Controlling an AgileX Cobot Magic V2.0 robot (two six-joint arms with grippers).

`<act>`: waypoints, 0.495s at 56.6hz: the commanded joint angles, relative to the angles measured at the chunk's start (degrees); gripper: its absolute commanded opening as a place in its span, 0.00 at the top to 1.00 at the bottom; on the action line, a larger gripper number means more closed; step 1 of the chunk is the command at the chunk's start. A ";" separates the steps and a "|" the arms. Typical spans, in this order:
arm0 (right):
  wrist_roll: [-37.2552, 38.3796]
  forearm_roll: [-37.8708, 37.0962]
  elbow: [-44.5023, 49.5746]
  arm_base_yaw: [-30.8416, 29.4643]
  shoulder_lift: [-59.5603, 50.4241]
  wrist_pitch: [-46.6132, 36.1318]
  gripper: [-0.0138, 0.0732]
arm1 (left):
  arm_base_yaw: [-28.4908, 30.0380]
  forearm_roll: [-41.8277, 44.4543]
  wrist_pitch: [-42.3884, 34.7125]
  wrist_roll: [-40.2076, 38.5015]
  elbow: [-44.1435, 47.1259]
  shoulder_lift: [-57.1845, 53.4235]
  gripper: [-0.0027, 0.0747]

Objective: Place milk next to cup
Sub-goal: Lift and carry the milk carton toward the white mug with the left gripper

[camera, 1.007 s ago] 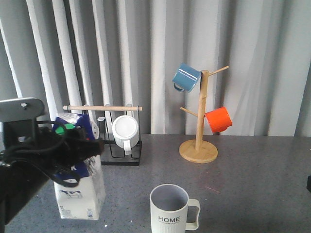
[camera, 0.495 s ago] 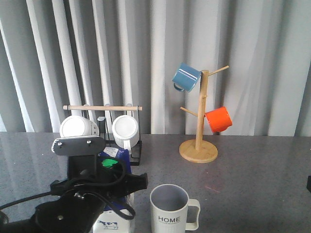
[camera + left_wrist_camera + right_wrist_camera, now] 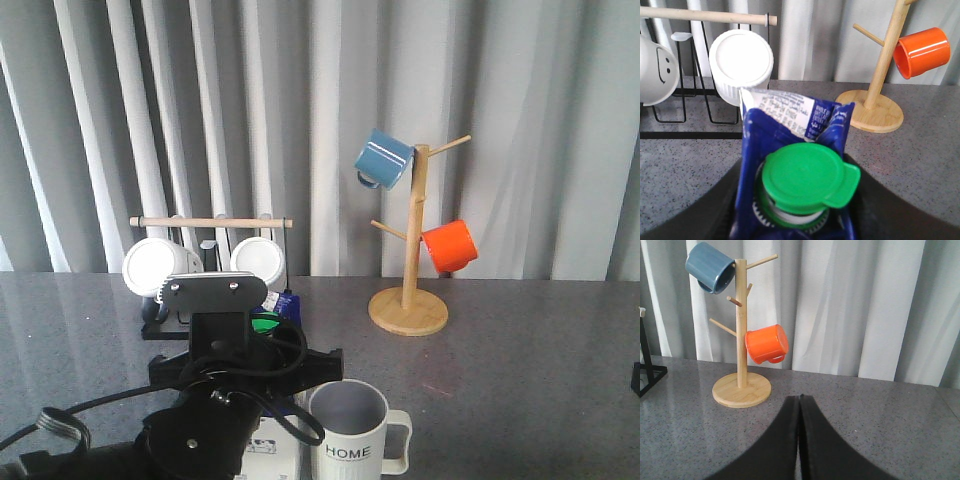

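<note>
The milk (image 3: pixel 790 125), a dark blue gable-top carton with a green cap (image 3: pixel 807 180), stands upright between my left gripper's jaws (image 3: pixel 797 205), which are shut on its top. In the front view my black left arm (image 3: pixel 215 400) hides most of the carton. Only its blue tip (image 3: pixel 290 303), its green cap (image 3: pixel 265 323) and a bit of its white base show, just left of the cup (image 3: pixel 350 435). The cup is pale cream and ribbed, printed "HOME", with its handle to the right. Whether the carton touches the table is hidden. My right gripper (image 3: pixel 800 399) is shut and empty above the grey table.
A wooden mug tree (image 3: pixel 408 300) with a blue mug (image 3: pixel 384 158) and an orange mug (image 3: pixel 449 246) stands behind the cup to the right. A black wire rack (image 3: pixel 210 250) with a wooden rod and white mugs (image 3: pixel 160 266) stands at the back left. Curtains close the back.
My left arm has carried the milk from the table's left side rightward. It now sits close beside the cup's left side. The cup and right gripper have not moved.
</note>
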 commanded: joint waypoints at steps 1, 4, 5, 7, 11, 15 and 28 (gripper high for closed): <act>-0.14 -0.19 -1.61 -0.29 -0.44 -3.79 0.85 | -0.29 2.51 -2.98 -4.23 -2.00 -1.84 0.83; -0.14 -0.19 -1.61 -0.29 -0.44 -3.79 0.85 | -0.29 2.51 -3.11 -5.23 -2.00 -1.64 0.83; -0.14 -0.19 -1.61 -0.29 -0.44 -3.79 0.85 | -0.29 2.51 -3.11 -5.23 -2.00 -1.64 0.83; -0.14 -0.19 -1.61 -0.29 -0.44 -3.79 0.85 | -0.29 2.51 -3.11 -5.09 -2.00 -1.64 0.83; -0.14 -0.19 -1.61 -0.29 -0.44 -3.79 0.85 | -0.29 2.51 -3.40 -5.08 -2.00 -1.64 0.83; -0.14 -0.19 -1.61 -0.29 -0.44 -3.79 0.85 | -0.29 2.51 -3.46 -5.04 -2.00 -1.64 0.83; -0.14 -0.19 -1.61 -0.29 -0.44 -3.73 0.85 | -0.29 2.51 -3.46 -4.59 -2.00 -1.59 0.83</act>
